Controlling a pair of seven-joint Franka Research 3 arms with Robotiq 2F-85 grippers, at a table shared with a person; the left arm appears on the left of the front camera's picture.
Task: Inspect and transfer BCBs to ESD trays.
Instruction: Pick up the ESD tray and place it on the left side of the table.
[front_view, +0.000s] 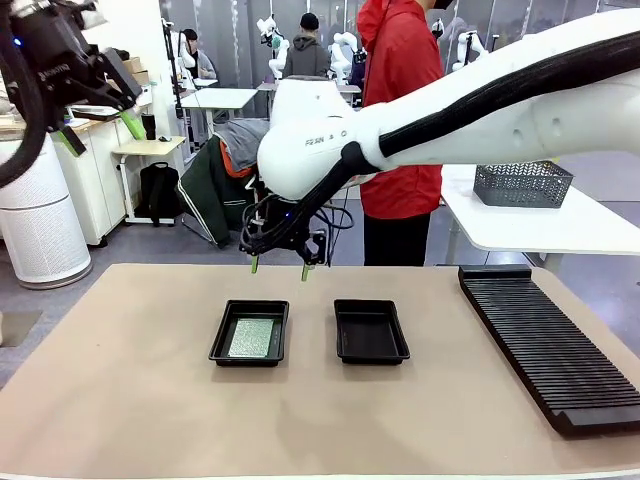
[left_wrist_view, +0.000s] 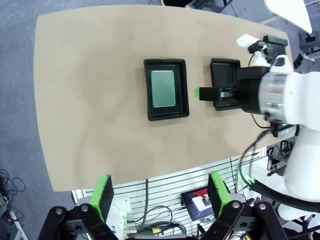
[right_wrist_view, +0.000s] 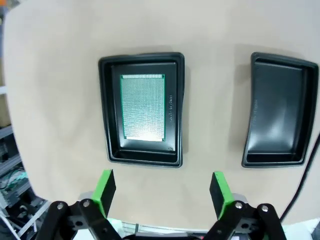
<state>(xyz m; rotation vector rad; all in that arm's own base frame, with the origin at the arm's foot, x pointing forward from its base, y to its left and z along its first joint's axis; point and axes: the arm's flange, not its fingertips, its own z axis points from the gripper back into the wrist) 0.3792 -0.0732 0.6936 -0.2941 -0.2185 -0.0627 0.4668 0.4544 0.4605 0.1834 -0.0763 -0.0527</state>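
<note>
table (front_view: 120, 390): wide and brown, with the left tray (front_view: 220, 340) and the right tray (front_view: 370, 335) in the middle and the rack (front_view: 550, 340) on the right.
person (front_view: 400, 100): in a red jacket, standing at the far side, behind the right arm (front_view: 480, 110).
right arm: big and white, reaching in from the right, across the middle to the left tray.
left arm (front_view: 40, 60): up high at the far left, well away from both trays.
rack: long, black and ribbed, near the right edge, apart from the trays.
basket (front_view: 522, 184): grey wire, on the white table (front_view: 560, 225) at the far right.
left tray: black and shallow, with one BCB (front_view: 252, 337) inside.
right tray: black, just beside the left tray, with a bare floor.
BCB: pale green and thin, lying flat on the floor of the left tray, inside the rim.
right gripper (front_view: 279, 267): hanging above the far edge of the left tray, fingers wide apart, holding nothing, not touching tray or BCB.
left gripper (left_wrist_view: 160, 195): fingers wide apart too, holding nothing, looking down at the table from high up.
step now: probably a look over the BCB in the left tray; one tray filled, one left to fill.
next move: likely a BCB for the right tray; calls for a soft pinch on the thin edges, a level carry, and a flat set-down inside the rim, not on top of it.
watch out: a thin BCB could tip or catch on the rim.
</note>
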